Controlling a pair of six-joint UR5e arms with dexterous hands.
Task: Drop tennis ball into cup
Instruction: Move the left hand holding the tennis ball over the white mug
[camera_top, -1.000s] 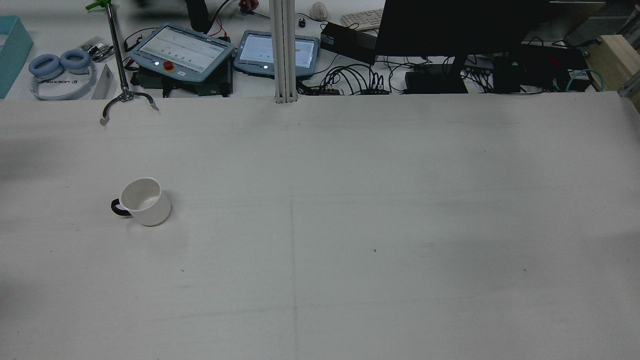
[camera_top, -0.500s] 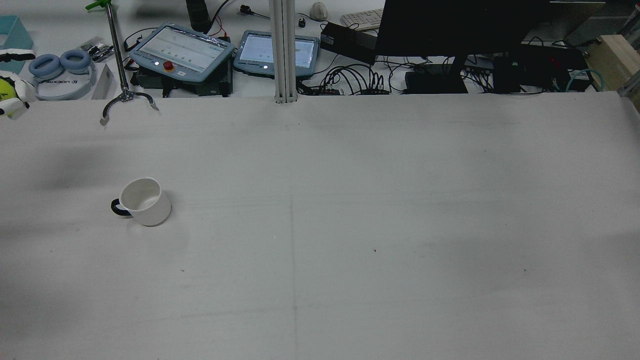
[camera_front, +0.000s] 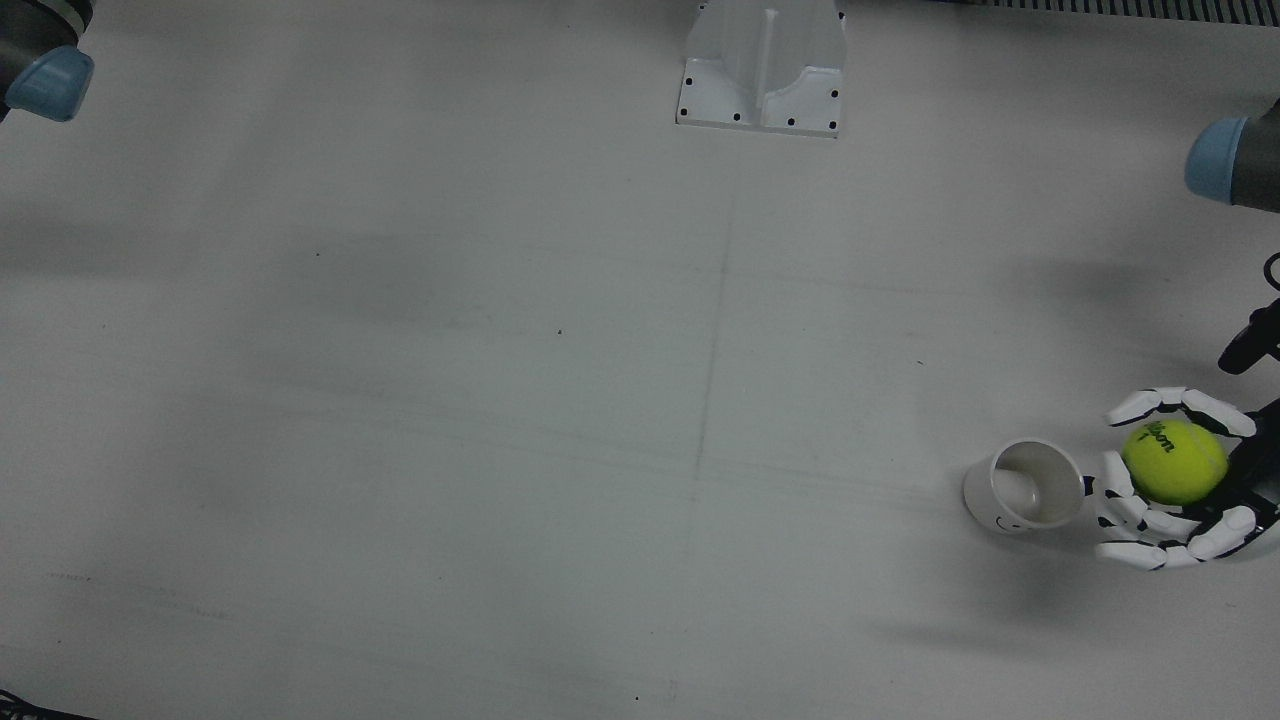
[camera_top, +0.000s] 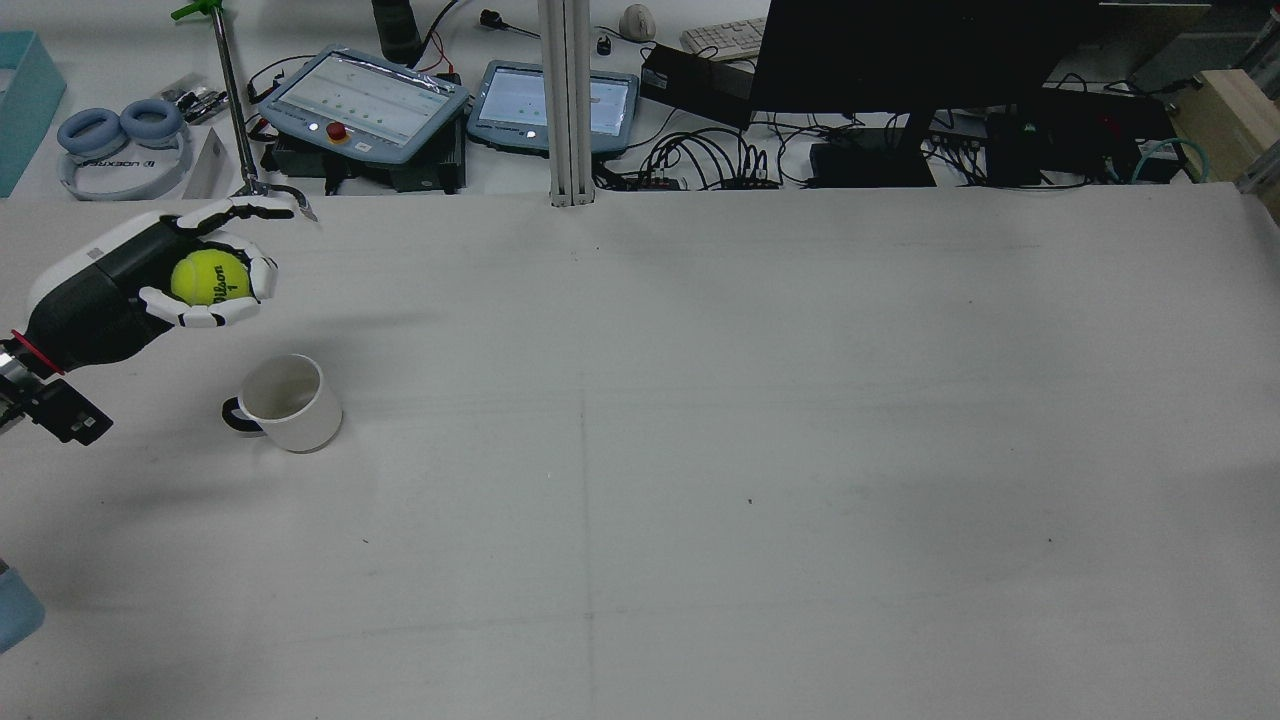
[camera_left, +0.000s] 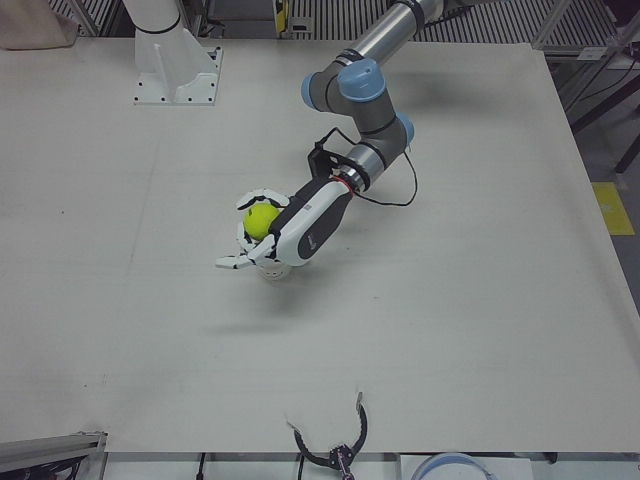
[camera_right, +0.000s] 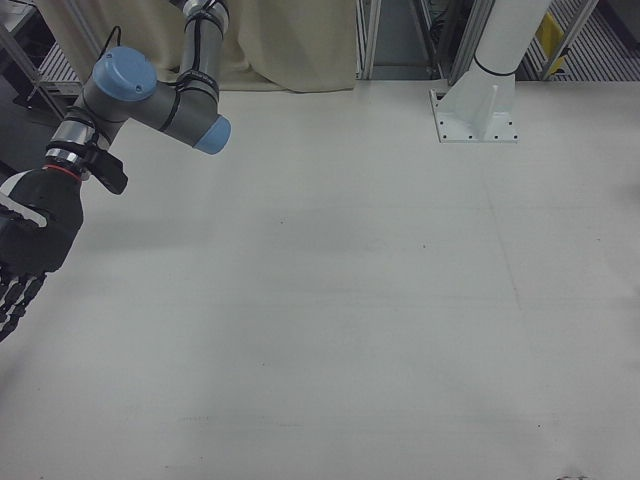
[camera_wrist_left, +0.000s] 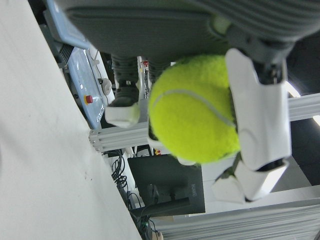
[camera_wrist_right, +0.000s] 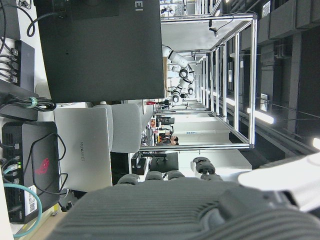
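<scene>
In the front view, the left robot hand (camera_front: 1180, 490) is wrapped around the yellow Wilson tennis ball (camera_front: 1174, 461), carried just beside the white mug (camera_front: 1024, 487), which stands upright and empty near the right edge of the surface (camera_front: 500, 400); the ball is not yet over the opening. From the rear view, the left robot hand (camera_top: 190, 278) cradles the tennis ball (camera_top: 210, 277) above the surface, off to the far side of the mug (camera_top: 290, 402), whose dark handle points toward the arm. So the pick-up looks done; what is left is a short carry over the rim and the release. The left-front view shows the left robot hand (camera_left: 270, 235) hiding most of the mug, with bare surface all around, so there is ample room to move, though the mug sits nearer one side edge. In the right-front view, the right robot hand (camera_right: 25, 250) hangs at the frame's edge, fingers apart and holding nothing, well clear. The left hand view shows white fingers (camera_wrist_left: 260, 115) clasping the tennis ball (camera_wrist_left: 195, 112) firmly.
</scene>
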